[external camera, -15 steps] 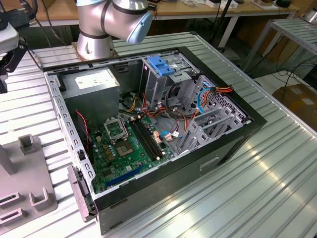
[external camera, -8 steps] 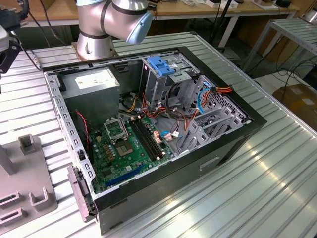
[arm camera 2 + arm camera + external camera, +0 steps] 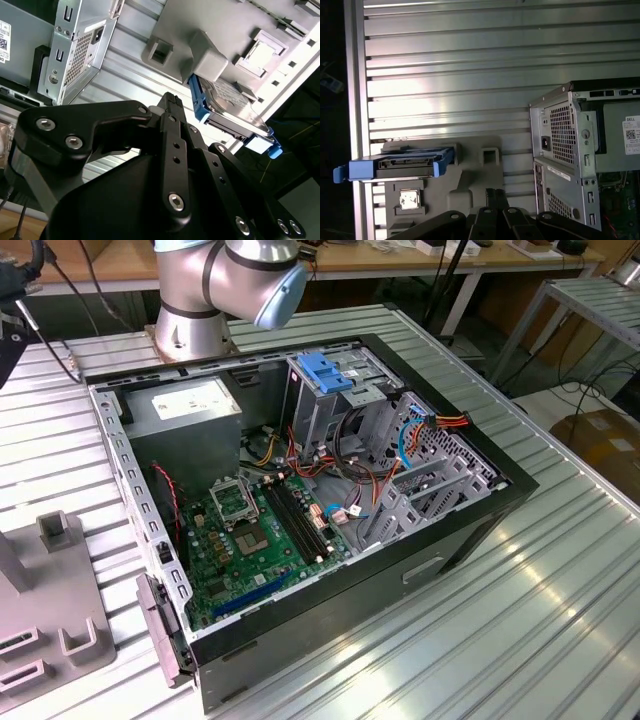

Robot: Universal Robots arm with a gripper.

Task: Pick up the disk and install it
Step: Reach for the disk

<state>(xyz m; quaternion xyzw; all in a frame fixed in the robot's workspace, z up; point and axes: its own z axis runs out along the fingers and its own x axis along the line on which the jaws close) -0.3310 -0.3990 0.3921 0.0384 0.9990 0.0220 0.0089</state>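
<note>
While the disk sits untouched in its grey holder | gripper fingers closed, empty | pickup, install both pending.

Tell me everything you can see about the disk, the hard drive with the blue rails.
The disk is a flat grey-silver metal drive with blue plastic rails on two opposite edges. It stands on edge in the grey holder on the ribbed metal table, outside the open computer case, with its connector edge showing in the first wrist view. The gripper is apart from it.
</note>
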